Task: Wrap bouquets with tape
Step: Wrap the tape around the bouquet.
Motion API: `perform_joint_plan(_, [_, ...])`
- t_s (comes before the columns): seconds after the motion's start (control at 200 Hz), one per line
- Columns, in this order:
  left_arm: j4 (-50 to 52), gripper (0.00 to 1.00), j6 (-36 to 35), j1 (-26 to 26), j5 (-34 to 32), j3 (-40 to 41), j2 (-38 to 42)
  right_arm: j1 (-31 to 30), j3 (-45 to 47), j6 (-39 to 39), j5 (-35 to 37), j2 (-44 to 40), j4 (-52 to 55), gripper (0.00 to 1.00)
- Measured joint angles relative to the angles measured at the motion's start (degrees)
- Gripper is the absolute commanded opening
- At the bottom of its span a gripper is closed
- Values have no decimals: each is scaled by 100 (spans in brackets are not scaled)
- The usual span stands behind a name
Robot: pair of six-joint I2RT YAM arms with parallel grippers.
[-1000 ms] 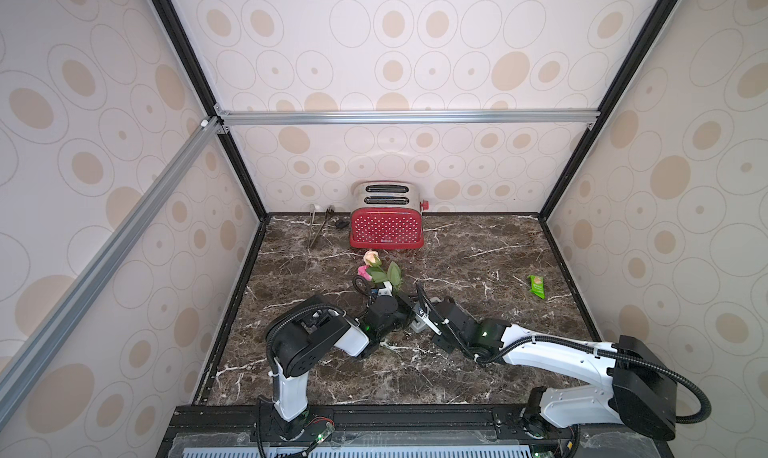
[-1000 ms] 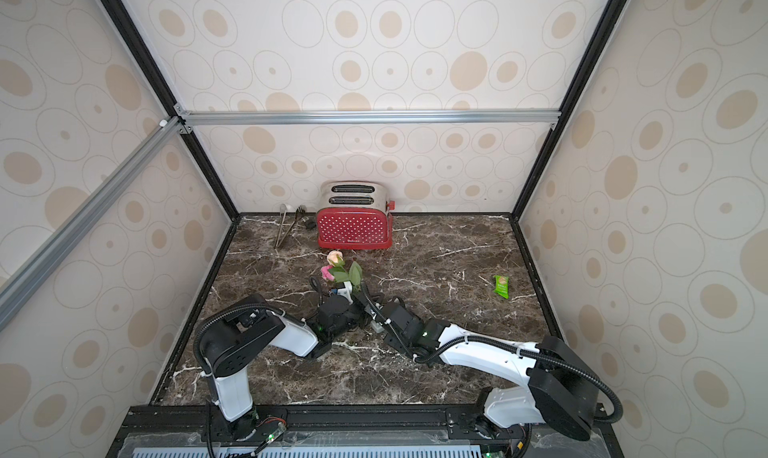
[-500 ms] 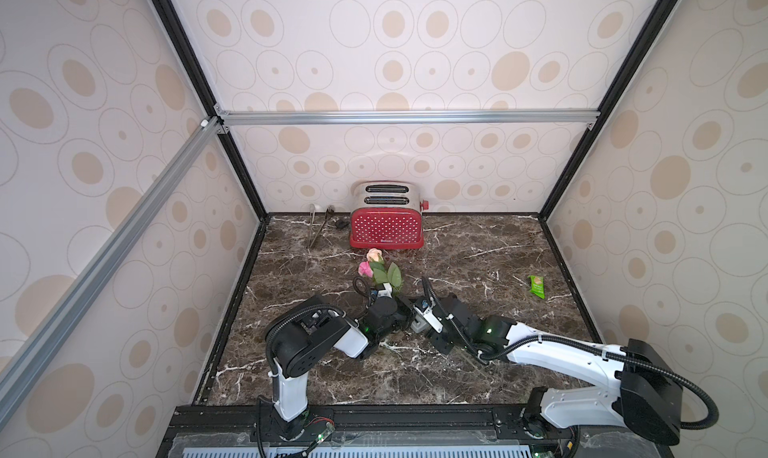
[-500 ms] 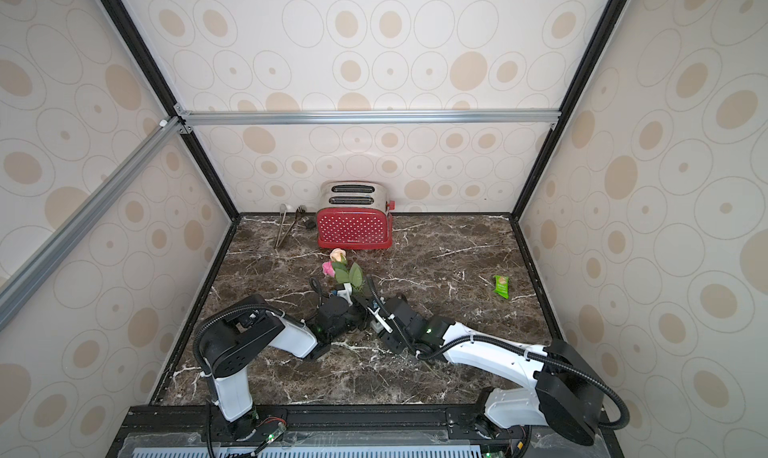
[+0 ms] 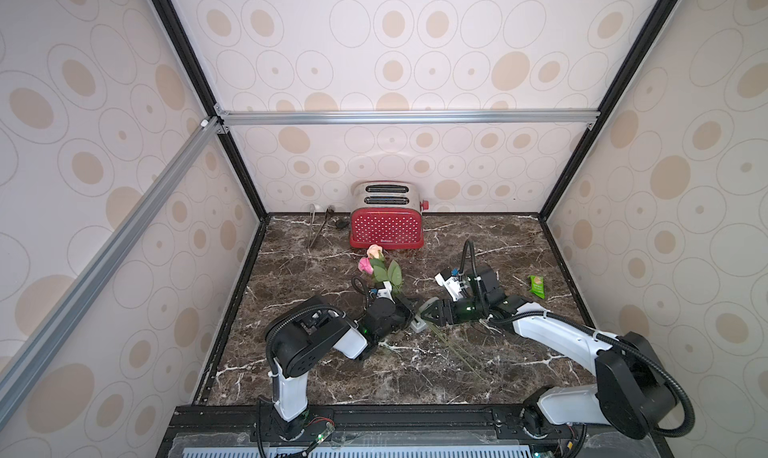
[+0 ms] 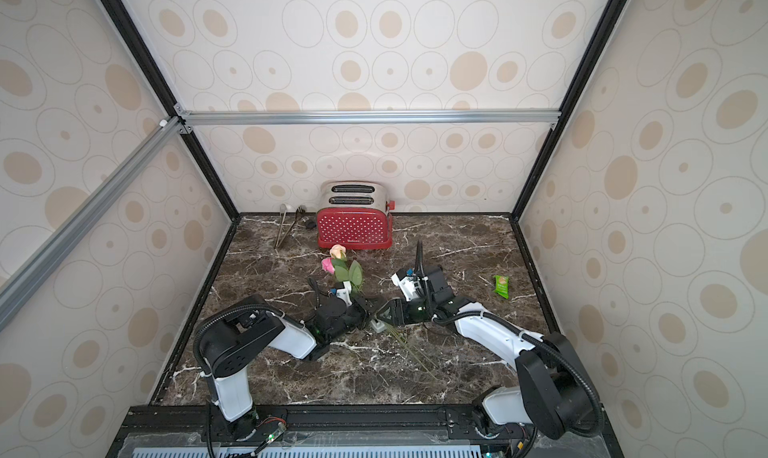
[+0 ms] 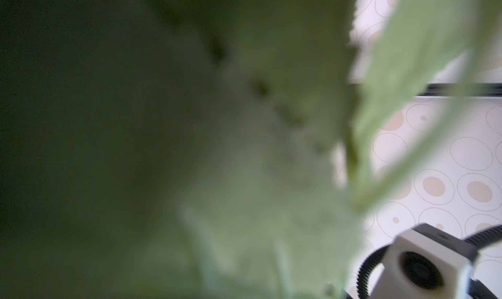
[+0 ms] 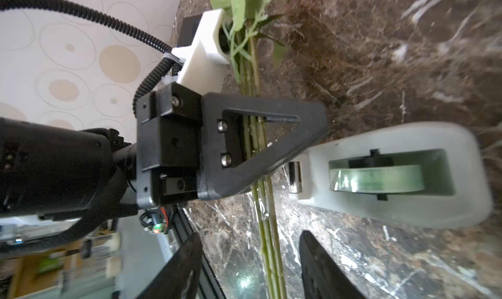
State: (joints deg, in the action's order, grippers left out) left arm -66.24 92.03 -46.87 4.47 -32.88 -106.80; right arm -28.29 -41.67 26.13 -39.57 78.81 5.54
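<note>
The bouquets [image 5: 376, 264] show a peach and a pink rose with green leaves, raised towards the toaster. Their thin green stems [image 8: 269, 243] run down across the marble. My left gripper [image 5: 407, 310] is shut on the stems just below the leaves; its black triangular finger [image 8: 271, 148] crosses them in the right wrist view. The grey tape dispenser [image 8: 394, 175] with its greenish roll lies right beside that grip, also seen as the tape [image 6: 377, 325]. My right gripper [image 8: 250, 267] is open, one finger on each side of the stems, not touching them. Blurred leaves [image 7: 244, 148] fill the left wrist view.
A red toaster [image 5: 386, 223] stands at the back wall with metal tongs [image 5: 318, 229] to its left. A small green snack packet [image 5: 536, 286] lies near the right wall. The left arm's wrist camera [image 7: 429, 265] sits close to the leaves.
My right gripper has gone from shut to open and now straddles the stems. My left gripper stays shut on the stems in the same place.
</note>
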Motion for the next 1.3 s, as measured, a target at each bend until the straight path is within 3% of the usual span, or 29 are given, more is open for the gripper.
perform_joint_plan(0.335, [-66,0,-20,0,0,0,0,68,118,271,-723,634,-214,40])
perform_joint_plan(0.565, [-70,0,-33,0,11,0,0,140,205,345,-901,651,-380,37])
perform_joint_plan(0.83, [-74,0,-42,0,15,0,0,323,284,503,-1099,695,-682,21])
perform_joint_plan(1.066, [-83,0,-61,0,15,0,0,323,337,704,-1386,931,-1032,26])
perform_joint_plan(1.186, [-83,0,-61,0,13,0,0,323,376,793,-1513,1010,-1147,17])
perform_joint_plan(1.301, [-72,0,-48,0,24,0,-2,323,378,737,-1646,1008,-1257,0])
